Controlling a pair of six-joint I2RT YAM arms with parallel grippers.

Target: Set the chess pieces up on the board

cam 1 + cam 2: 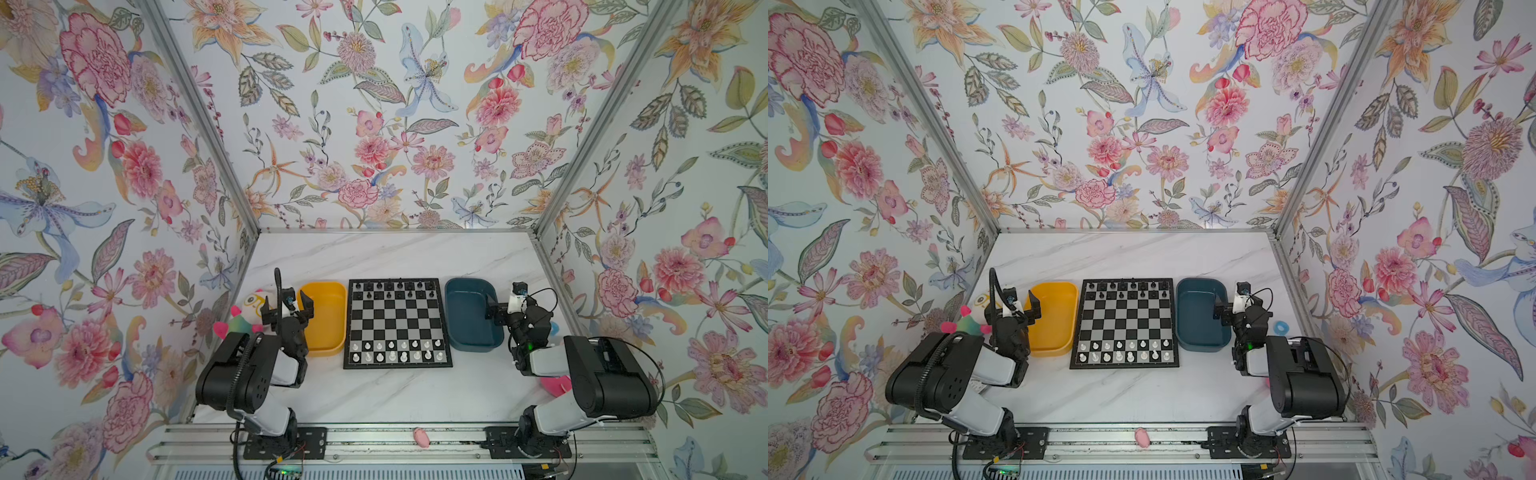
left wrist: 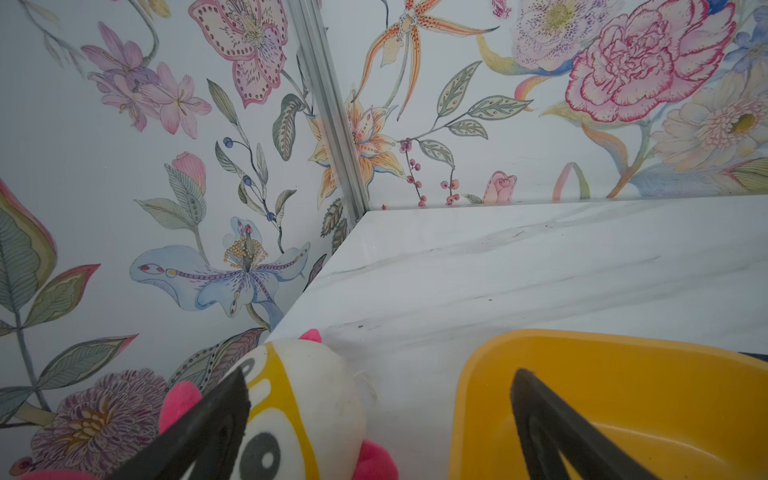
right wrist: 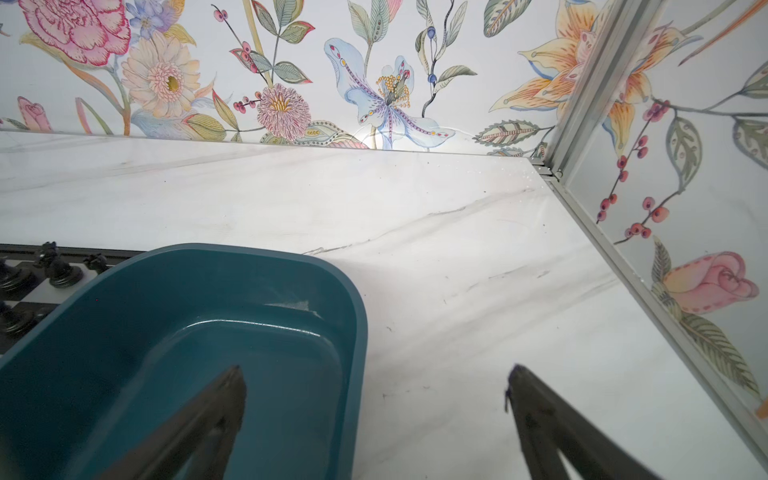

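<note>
While both arms sit folded at the sides of the marble table (image 1: 395, 257), the board (image 1: 397, 324) lies flat in the middle; the yellow tray (image 1: 328, 320) is just beside its left edge and the dark blue tray (image 1: 465, 316) just beside its right edge. The black chess pieces (image 1: 395, 286) stand on the two far rows; the white chess pieces (image 1: 395, 351) stand on the two near rows; the squares between are bare in both top views. The pieces are too small to count or name, though all look upright.

The left gripper (image 2: 379, 376) has its jaws spread wide and grips nothing; in the left wrist view one finger (image 2: 216, 415) sits over the white-and-yellow plush toy (image 2: 307, 395) and the other over the yellow tray's rim. It is raised off the table, near the tray's left side.

The right gripper (image 3: 376, 370) also has its jaws wide apart and holds nothing; one finger (image 3: 216, 411) is over the dark blue tray, the other over bare table. A few black pieces show past the tray's edge in the right wrist view.

A pink plush (image 1: 555, 384) peeks out beneath the right arm; a small pink object (image 1: 421, 437) lies on the front rail.
</note>
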